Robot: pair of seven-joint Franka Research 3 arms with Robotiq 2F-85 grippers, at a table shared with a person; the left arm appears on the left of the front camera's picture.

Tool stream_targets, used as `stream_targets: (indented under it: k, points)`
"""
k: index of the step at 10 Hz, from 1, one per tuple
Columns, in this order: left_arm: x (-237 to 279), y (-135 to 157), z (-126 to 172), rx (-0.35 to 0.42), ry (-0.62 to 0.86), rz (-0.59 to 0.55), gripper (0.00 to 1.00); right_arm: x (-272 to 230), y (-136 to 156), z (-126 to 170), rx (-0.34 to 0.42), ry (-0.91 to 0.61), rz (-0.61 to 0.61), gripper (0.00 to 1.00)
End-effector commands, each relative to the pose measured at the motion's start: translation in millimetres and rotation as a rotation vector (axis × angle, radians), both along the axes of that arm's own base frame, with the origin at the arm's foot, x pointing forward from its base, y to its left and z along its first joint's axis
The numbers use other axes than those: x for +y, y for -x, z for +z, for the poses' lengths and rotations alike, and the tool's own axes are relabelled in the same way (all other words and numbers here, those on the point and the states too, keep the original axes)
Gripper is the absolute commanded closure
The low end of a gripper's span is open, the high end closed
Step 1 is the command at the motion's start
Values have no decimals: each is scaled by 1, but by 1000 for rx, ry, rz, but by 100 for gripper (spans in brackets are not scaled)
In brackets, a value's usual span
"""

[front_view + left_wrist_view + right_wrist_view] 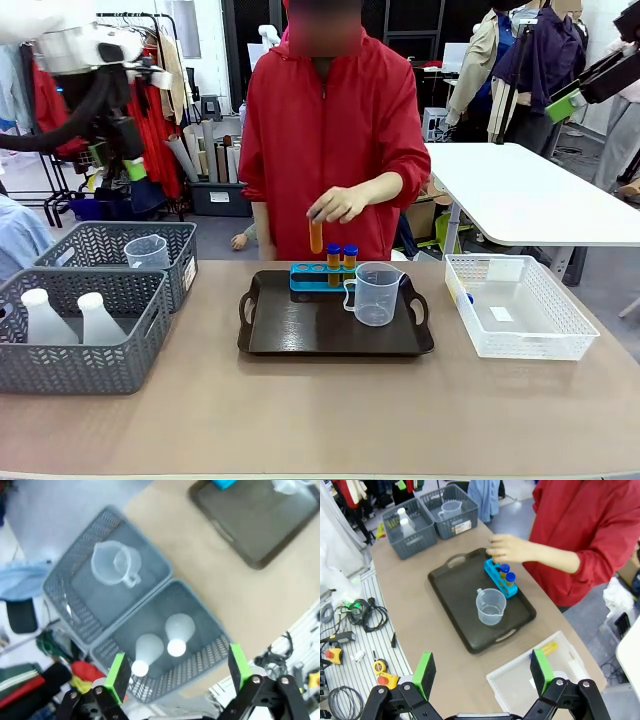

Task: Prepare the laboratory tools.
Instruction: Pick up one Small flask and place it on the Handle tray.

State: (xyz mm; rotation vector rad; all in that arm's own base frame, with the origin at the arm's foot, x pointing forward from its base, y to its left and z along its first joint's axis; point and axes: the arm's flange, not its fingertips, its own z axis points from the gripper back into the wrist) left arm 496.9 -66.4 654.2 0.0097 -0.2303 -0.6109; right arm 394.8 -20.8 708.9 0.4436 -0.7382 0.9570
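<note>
A person's hand holds an orange tube just above a blue rack on the dark tray. Two orange tubes with blue caps stand in the rack. A clear beaker stands on the tray beside the rack. A second beaker sits in one grey basket, and two whitish flasks stand in the other. My left gripper hangs open high above those baskets. My right gripper is open high over the table's near right side.
Two grey baskets fill the table's left. A white basket on the right holds an orange tube. Cables and small tools lie on a slatted surface beside the table. A white table stands behind.
</note>
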Motion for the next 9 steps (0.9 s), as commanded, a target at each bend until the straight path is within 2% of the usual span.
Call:
stream_targets:
  k: [1,3,4,7,9]
  points:
    - [38,6,-9,-9,50,169,0,1,1,2,-6,-10,10,0]
    - [88,3,-41,87,114,292,0,1,1,2,-6,-10,10,0]
    - [115,2,-61,109,117,341,0,1,1,2,-6,-10,10,0]
    - [152,8,-119,113,79,413,0,1,1,2,-6,-10,10,0]
    - [170,12,-137,89,63,474,0,1,1,2,-6,-10,10,0]
